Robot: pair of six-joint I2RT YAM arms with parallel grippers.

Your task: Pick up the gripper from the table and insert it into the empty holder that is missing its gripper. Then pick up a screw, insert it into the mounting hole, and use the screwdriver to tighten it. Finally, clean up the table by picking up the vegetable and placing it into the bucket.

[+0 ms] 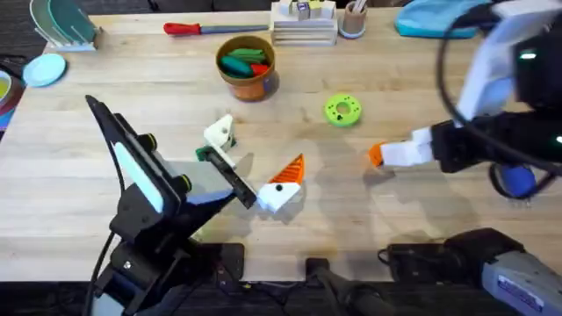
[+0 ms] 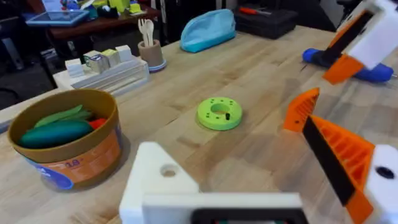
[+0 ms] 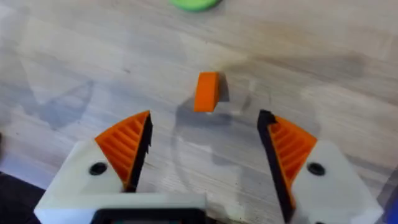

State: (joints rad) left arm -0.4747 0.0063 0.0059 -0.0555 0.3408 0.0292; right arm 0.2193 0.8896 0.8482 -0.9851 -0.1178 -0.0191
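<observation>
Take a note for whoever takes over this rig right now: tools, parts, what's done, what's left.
Left tool: open, one finger a bare white holder.
Right tool: open, empty, facing the orange gripper wedge on the table.
Blue screwdriver lies by the right arm. Bucket holds vegetables.
Done: nothing fitted.
Left: grasp wedge, insert, screw, tighten.

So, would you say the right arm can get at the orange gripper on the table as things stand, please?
Probably yes: the right gripper has its jaws open, and the orange gripper lies on the table just ahead, in line with the gap, nothing between.
</observation>
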